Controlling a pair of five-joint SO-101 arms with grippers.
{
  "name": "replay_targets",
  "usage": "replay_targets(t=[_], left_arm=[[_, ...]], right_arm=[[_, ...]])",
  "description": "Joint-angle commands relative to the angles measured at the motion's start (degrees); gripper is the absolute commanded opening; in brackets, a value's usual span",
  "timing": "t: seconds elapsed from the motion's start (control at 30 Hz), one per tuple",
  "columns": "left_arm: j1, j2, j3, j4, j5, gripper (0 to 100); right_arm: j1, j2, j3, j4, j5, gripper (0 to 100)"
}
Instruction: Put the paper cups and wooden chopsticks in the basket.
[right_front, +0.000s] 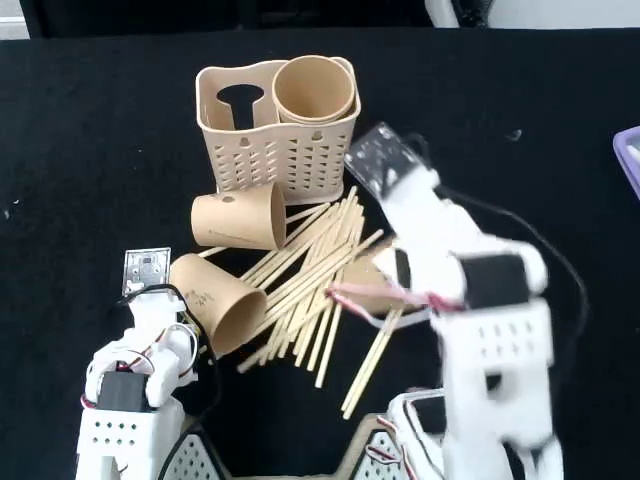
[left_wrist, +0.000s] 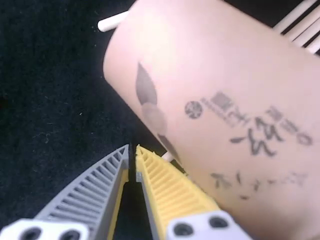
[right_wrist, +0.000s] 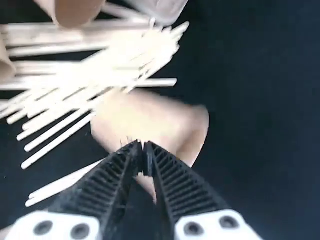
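Left end effector (left_wrist: 131, 150): grey and yellow fingers pressed together, nothing between them, tips just beside the wall of the near cup (left_wrist: 220, 90), whether touching I cannot tell. Near cup lies on its side on the black desk (right_front: 100, 150), mouth turned toward the arms, resting against the edge of the wooden chopsticks (right_front: 310, 275). Right end effector (right_wrist: 140, 146): black fingers closed tip to tip, held above the right cup (right_wrist: 150, 120); not touching it. Right cup on its side, at the far edge of the chopstick pile from the near cup. Chopsticks loose on the desk in a fanned heap, in front of the basket (right_front: 285, 160). Middle cup (right_front: 240, 217) on its side just in front of the basket, beside the heap. Basket upright; stowed cup (right_front: 313, 88) stands mouth-up in one of its compartments
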Motion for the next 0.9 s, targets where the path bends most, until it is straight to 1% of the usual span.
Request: replay_targets(t=[0.0,0.07,0.13,0.17,0.27,0.3,0.37,0.47,0.53,0.57,0.67,0.8,0.87], left_arm=[[0.5,-0.3,1.0,0.3,0.3,3],[0.5,-0.3,1.0,0.3,0.3,3],[0.5,-0.3,1.0,0.3,0.3,3],[0.5,-0.3,1.0,0.3,0.3,3],[0.5,-0.3,1.0,0.3,0.3,3],[0.5,-0.3,1.0,0.3,0.3,3],[0.5,-0.3,1.0,0.3,0.3,3],[0.5,-0.3,1.0,0.3,0.3,3],[0.5,-0.3,1.0,0.3,0.3,3],[0.5,-0.3,1.0,0.3,0.3,3],[0.5,-0.3,1.0,0.3,0.3,3],[0.5,-0.3,1.0,0.3,0.3,3],[0.5,-0.3,1.0,0.3,0.3,3]], right_arm=[[-0.7,-4.1,-1.7,0.6,0.5,1.1],[-0.1,-3.2,-1.5,0.7,0.5,1.5],[3.9,-2.1,-1.3,0.7,0.4,4.1],[6.6,-1.4,-0.8,0.7,0.1,8.6],[15.6,0.2,1.8,0.7,-0.6,28.1],[18.3,0.6,2.6,0.7,-0.5,32.0],[22.6,1.1,3.9,2.5,0.1,31.9],[28.0,1.7,6.4,6.6,0.1,27.3],[30.4,2.8,8.4,8.7,0.2,28.1],[31.1,3.6,9.3,9.4,0.4,29.0],[31.1,6.7,11.6,9.9,4.0,30.0],[31.6,13.1,11.5,10.2,4.0,30.0],[32.4,16.1,9.1,12.4,4.4,30.0]])
